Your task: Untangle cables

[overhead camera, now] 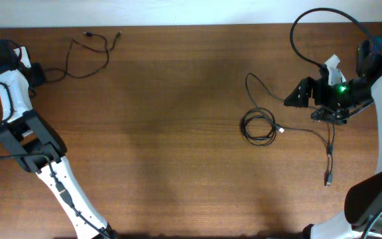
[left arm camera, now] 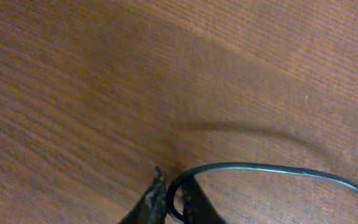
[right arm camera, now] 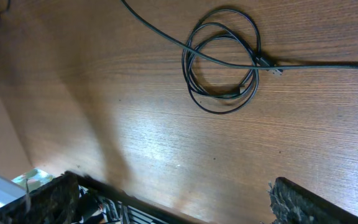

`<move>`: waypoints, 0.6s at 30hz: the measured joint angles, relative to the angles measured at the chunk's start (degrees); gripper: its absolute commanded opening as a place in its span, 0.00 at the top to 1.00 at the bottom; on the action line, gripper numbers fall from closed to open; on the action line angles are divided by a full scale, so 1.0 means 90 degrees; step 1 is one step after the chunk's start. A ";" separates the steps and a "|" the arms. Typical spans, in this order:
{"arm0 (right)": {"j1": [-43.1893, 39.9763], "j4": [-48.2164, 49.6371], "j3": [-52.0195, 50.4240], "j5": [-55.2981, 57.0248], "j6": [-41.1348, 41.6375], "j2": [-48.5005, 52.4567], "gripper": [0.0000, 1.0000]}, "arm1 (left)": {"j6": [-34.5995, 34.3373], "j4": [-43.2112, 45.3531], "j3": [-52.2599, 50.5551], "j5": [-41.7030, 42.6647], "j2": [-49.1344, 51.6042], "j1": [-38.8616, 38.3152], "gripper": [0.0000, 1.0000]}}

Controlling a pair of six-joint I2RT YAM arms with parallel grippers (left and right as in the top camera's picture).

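One thin black cable (overhead camera: pixel 88 56) lies spread at the far left of the table, its plug ends near the back edge. My left gripper (overhead camera: pixel 38 74) is shut on a bend in it; the left wrist view shows the cord (left arm camera: pixel 260 168) pinched between the fingertips (left arm camera: pixel 171 196). A second cable is wound into a small coil (overhead camera: pixel 258 126) at centre right, also in the right wrist view (right arm camera: pixel 222 59), with a silvery plug (right arm camera: pixel 272 67). A third strand (overhead camera: pixel 328 156) runs right and toward the front edge. My right gripper (overhead camera: pixel 296 98) hovers beside the coil, open wide and empty (right arm camera: pixel 173 205).
The brown wooden table (overhead camera: pixel 164 133) fills the view. The thick black wire (overhead camera: pixel 310 20) fixed to the right arm arcs above the back right. The left arm's base link (overhead camera: pixel 58 179) crosses the front left corner.
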 measured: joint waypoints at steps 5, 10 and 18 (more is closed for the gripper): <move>0.0000 -0.0044 0.0000 0.0000 0.0002 0.0000 0.02 | -0.0017 0.0886 0.0049 -0.0015 0.0024 0.0000 1.00; 0.0000 -0.0136 0.0000 0.0000 0.0000 0.0000 0.02 | -0.0420 0.2271 0.0663 0.0121 0.0129 0.0000 0.70; 0.0000 -0.0163 0.0000 0.0024 -0.0002 0.0000 0.02 | -0.0585 0.2756 0.1076 0.0318 0.0129 -0.0107 0.01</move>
